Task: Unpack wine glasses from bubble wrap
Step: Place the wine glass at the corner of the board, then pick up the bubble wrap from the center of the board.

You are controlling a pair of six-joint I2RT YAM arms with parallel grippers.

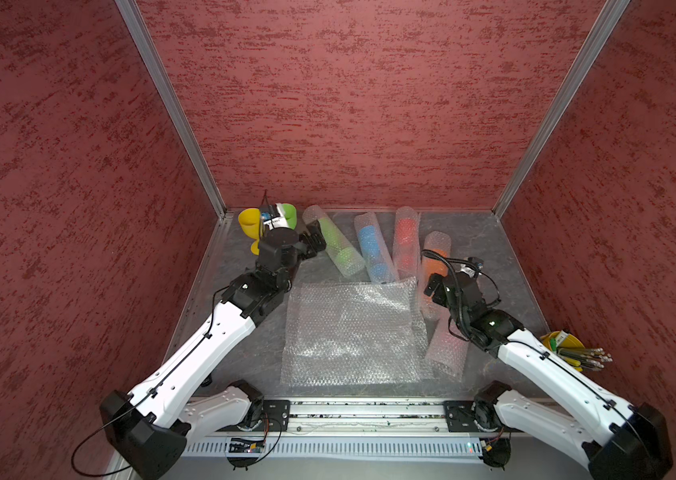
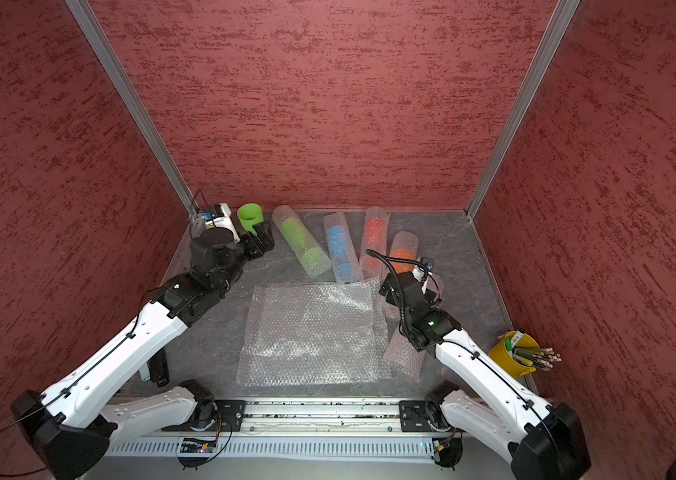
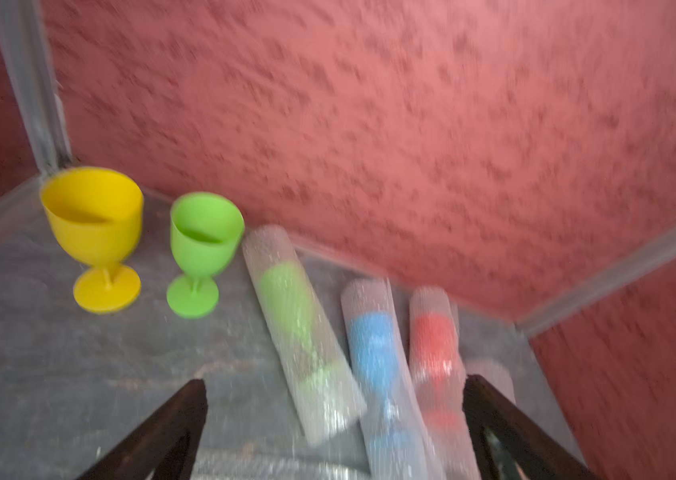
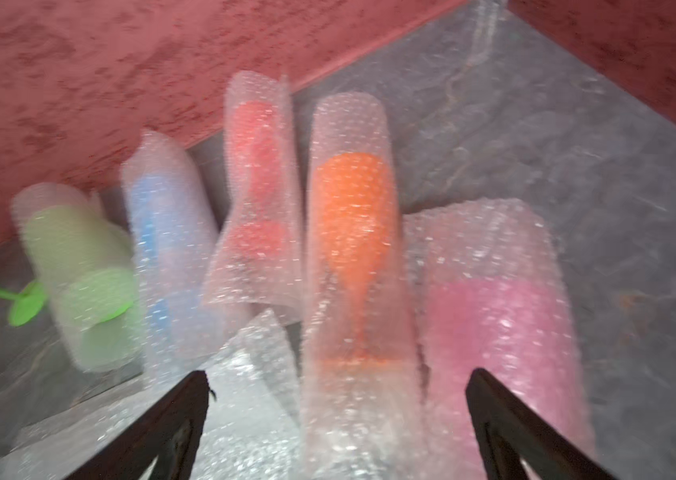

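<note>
1. Left gripper (image 3: 336, 380) is spread wide with nothing in it. It hangs near the far left corner, just beside the green roll (image 1: 334, 247). The right gripper (image 4: 338, 374) is also wide open and empty, and it hovers over the foot end of the orange roll (image 1: 434, 266).
2. The yellow goblet (image 3: 95, 237) and green goblet (image 3: 203, 241) stand upright and bare in that far left corner. Five wrapped ones lie fanned across the table (image 1: 494, 257): green, blue roll (image 1: 373, 253), red roll (image 1: 406, 241), orange, then the pink roll (image 1: 446, 349) nearest my right arm. A flat bubble wrap sheet (image 1: 353, 332) lies front and centre.
3. My guess on handling is that the goblets are light, stiff, hollow plastic and not really fragile. The wrap is soft, squashy and slick, so I expect the tubes to roll or skid when nudged.
4. For grabbing, each tube runs past its goblet, so I'd pinch that empty overhang or a loose edge. The red one's wrap looks flared open near the foot.
5. As for looks, the wrap is whitish and bubbly, and the colours show through it muted. Both wrist views are blurry, so I can't make out the seams.
</note>
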